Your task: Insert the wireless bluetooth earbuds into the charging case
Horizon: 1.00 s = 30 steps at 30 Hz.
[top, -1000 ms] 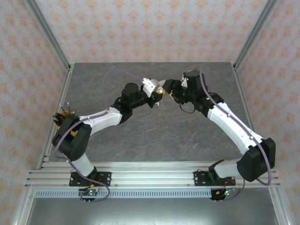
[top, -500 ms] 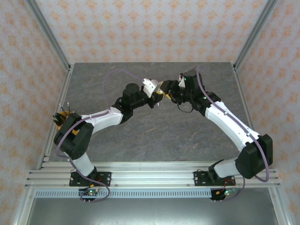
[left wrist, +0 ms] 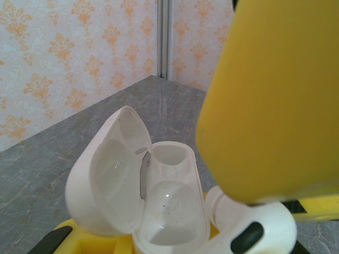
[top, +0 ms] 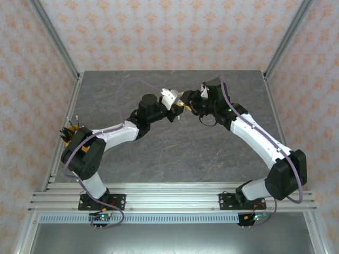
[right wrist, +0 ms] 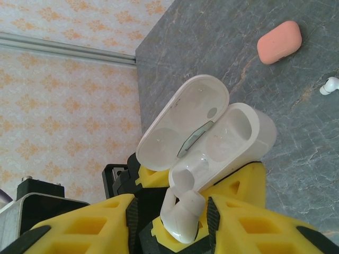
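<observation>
The left claw (top: 179,104) is clenched on the glossy white pebble-shaped charging case (right wrist: 235,132), whose lid is hinged open with the wells facing the right claw (right wrist: 172,205). A small white stemmed earbud (right wrist: 183,221) lies between that claw's jaws. Its long axis runs from claw to case, narrow end at the case's rim. Whether it is pinched cannot be told.

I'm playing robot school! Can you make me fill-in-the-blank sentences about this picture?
The left gripper holds a white case with its lid ___. The earbud between the right gripper's jaws is coloured ___. The coral case on the table has its lid ___.
Missing words: open; white; shut.
</observation>
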Tool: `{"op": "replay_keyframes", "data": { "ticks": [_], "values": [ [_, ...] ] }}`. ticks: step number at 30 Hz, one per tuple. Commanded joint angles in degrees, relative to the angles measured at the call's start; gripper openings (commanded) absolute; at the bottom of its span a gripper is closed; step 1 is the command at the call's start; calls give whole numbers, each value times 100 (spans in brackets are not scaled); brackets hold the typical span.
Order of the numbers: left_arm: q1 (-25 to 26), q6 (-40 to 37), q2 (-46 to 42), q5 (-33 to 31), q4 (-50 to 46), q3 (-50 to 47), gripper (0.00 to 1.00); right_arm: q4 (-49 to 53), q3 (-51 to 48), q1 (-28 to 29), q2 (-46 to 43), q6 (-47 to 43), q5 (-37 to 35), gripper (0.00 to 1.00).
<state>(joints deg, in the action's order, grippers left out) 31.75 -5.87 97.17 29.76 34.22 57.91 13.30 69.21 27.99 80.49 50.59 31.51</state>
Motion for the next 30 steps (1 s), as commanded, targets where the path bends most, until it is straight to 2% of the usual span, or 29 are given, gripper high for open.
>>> {"op": "replay_keyframes", "data": {
  "ticks": [1,13,30],
  "values": [
    [11,99,32,100,475,91,0,-324,-139,93,39,182,93,40],
    [16,167,-5,83,582,114,0,-429,-268,84,47,355,121,36],
    [24,-360,-106,-31,-77,255,0,279,40,97,206,48,277,35]
  ]
}}
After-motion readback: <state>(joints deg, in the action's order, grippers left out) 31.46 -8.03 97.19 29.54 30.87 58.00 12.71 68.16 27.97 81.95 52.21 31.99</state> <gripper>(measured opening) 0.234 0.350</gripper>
